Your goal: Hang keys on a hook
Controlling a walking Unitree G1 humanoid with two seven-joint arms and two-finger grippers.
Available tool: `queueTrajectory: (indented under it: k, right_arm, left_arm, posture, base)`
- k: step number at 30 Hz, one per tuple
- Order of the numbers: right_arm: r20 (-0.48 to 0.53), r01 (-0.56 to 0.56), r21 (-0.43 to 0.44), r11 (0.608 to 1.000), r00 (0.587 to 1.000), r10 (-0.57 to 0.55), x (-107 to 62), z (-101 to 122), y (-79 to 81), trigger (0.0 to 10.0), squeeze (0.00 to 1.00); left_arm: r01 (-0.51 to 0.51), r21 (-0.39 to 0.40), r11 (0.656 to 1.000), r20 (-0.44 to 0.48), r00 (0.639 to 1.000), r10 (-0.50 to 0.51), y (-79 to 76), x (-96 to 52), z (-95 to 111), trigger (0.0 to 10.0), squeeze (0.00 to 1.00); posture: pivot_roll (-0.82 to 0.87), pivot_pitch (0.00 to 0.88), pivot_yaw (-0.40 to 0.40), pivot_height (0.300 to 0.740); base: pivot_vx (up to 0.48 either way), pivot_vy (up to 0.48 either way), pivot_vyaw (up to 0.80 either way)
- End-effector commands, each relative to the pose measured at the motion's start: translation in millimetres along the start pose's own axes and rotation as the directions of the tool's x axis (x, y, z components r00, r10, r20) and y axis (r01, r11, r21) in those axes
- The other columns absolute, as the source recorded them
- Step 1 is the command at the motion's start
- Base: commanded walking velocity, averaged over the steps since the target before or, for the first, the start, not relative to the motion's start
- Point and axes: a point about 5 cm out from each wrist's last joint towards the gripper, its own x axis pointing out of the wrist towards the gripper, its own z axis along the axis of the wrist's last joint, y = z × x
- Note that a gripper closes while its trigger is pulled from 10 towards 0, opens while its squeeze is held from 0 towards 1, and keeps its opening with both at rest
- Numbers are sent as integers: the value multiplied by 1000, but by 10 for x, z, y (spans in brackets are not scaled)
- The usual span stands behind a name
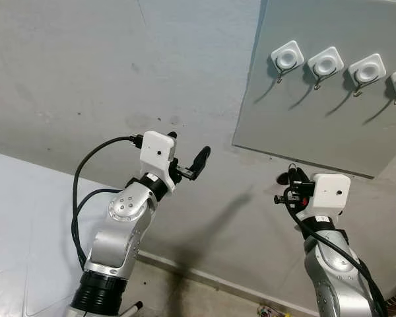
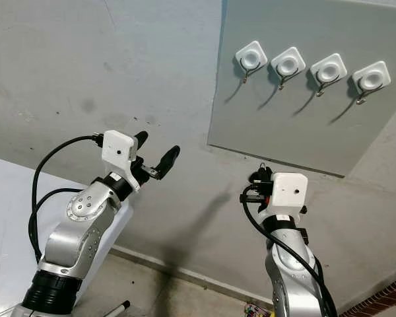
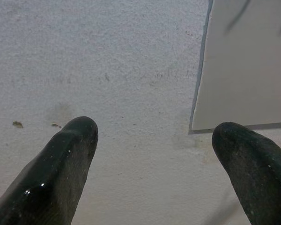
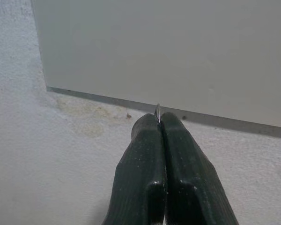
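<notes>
Several white square hooks (image 1: pixel 325 64) sit in a row on a grey panel (image 2: pixel 297 125) fixed to the wall. My right gripper (image 1: pixel 287 179) is raised below the panel's lower edge and is shut on a thin metal key ring (image 4: pixel 157 110). Just a sliver of the ring pokes out between the black fingertips (image 4: pixel 171 123), and the keys themselves are hidden. My left gripper (image 1: pixel 188 148) is held up to the left of the panel, open and empty, pointing at the bare wall. Its fingers (image 3: pixel 68 154) frame the panel's lower left corner (image 3: pixel 243 70).
The rough grey wall (image 1: pixel 119 66) spans the view. A white surface (image 1: pixel 26 218) lies at the lower left. On the floor below are a white stick (image 2: pixel 117 308) and a small coloured object (image 1: pixel 270 310). Brickwork (image 2: pixel 383 297) shows at the lower right.
</notes>
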Motion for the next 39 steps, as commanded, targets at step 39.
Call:
queueTrajectory:
  k: [39]
  right_arm:
    - [19,8,2,1000,1000,-8,-12,43,-13,10000,0]
  left_arm:
    - [-5,-1,1000,13,1000,5,12,19,68,10000,0]
  posture:
    - [30,0,-28,740]
  base:
    - [0,0,0]
